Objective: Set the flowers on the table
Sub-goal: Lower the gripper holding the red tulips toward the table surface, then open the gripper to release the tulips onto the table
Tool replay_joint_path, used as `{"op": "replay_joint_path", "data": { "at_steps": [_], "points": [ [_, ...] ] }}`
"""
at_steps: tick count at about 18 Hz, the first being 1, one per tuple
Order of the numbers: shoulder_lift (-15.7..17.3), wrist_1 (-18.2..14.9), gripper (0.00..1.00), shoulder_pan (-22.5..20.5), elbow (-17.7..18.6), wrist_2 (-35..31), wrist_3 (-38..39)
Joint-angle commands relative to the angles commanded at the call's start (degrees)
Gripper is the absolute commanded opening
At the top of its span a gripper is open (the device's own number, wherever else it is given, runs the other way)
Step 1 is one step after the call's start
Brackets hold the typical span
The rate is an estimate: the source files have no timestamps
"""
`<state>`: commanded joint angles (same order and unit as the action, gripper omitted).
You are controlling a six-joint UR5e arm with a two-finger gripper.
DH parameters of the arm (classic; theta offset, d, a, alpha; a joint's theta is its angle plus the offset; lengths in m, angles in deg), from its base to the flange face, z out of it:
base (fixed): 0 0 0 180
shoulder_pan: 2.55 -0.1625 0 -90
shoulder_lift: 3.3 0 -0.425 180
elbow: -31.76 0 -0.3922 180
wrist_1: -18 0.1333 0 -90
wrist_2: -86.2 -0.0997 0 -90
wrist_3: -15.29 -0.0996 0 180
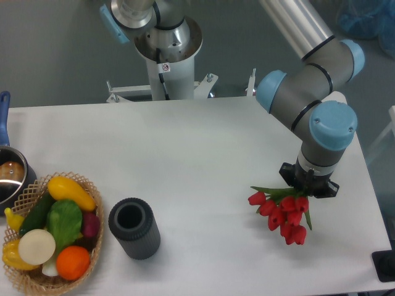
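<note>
The flowers (281, 213) are a bunch of red tulips with green leaves, hanging at the right side of the white table (203, 154). Their heads point down and toward the camera. My gripper (307, 191) is directly above them and appears shut on the stems, though the wrist flange hides its fingers. Whether the tulip heads touch the tabletop, I cannot tell.
A dark cylinder (134, 227) lies near the front, left of centre. A wicker basket (28, 194) with toy vegetables and fruit sits at the front left. A pot (11, 176) with a blue handle is at the left edge. The robot base (166, 55) stands behind the table.
</note>
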<state>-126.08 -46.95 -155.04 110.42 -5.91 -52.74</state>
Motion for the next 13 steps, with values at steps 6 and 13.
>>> {"op": "replay_joint_path", "data": {
  "at_steps": [6,13],
  "points": [
    [0.35,0.09,0.76,-0.09,0.79,0.7,-0.18],
    [2.01,3.77,1.0,-0.44,2.28,0.18,0.18]
  ]
}}
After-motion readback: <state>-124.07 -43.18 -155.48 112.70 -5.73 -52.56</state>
